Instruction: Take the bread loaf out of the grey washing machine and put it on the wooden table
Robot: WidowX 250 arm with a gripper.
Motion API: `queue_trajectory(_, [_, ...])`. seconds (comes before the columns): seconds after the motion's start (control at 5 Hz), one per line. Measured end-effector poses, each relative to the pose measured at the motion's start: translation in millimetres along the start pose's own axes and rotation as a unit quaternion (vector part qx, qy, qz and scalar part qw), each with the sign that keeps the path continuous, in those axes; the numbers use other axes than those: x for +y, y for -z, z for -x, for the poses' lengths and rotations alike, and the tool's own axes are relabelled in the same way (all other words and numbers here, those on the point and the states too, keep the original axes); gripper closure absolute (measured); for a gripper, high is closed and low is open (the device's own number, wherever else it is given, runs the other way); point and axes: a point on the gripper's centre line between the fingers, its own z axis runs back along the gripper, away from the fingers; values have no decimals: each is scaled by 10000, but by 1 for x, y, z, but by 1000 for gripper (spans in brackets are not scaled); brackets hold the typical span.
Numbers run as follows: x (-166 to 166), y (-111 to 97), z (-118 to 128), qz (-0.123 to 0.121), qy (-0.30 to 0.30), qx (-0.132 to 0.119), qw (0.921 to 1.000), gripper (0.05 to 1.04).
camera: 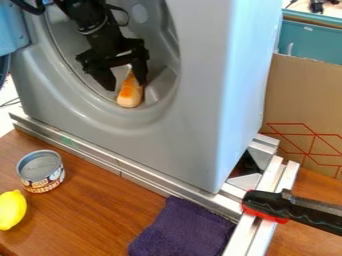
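pincer (125,86): 2 fingers apart, at orange-and-cream item (130,95) inside grey machine (194,100) | bench (100,210): can (41,171), label lettered; lemon (11,210) near can

No clearly readable text; can (41,172) bears printed label, lettering too small.

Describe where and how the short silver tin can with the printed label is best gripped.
I'd grip the tin can by opposite sides of its round wall, just below the rim, coming straight down from above. It stands upright with its top uncovered, and the smooth yellow lemon nearby could crowd a sideways approach.
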Motion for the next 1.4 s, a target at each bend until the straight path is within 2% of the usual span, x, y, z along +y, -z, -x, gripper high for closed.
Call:
queue_trajectory(0.2, [7,12,8,-89,-23,131,9999,83])
queue_trajectory(0.4, [18,12,8,-470,-154,215,9985,83])
queue_trajectory(0.6, [18,16,3,-619,-44,286,9977,118])
queue_trajectory(0.8, [18,17,4,-627,76,386,9973,357])
queue_trajectory(1.0, [19,11,11,-667,189,562,9960,382])
queue_trajectory(1.2, [20,-30,18,-1044,559,403,9921,382])
queue_trajectory(1.4, [20,-68,47,-1330,851,528,9860,382])
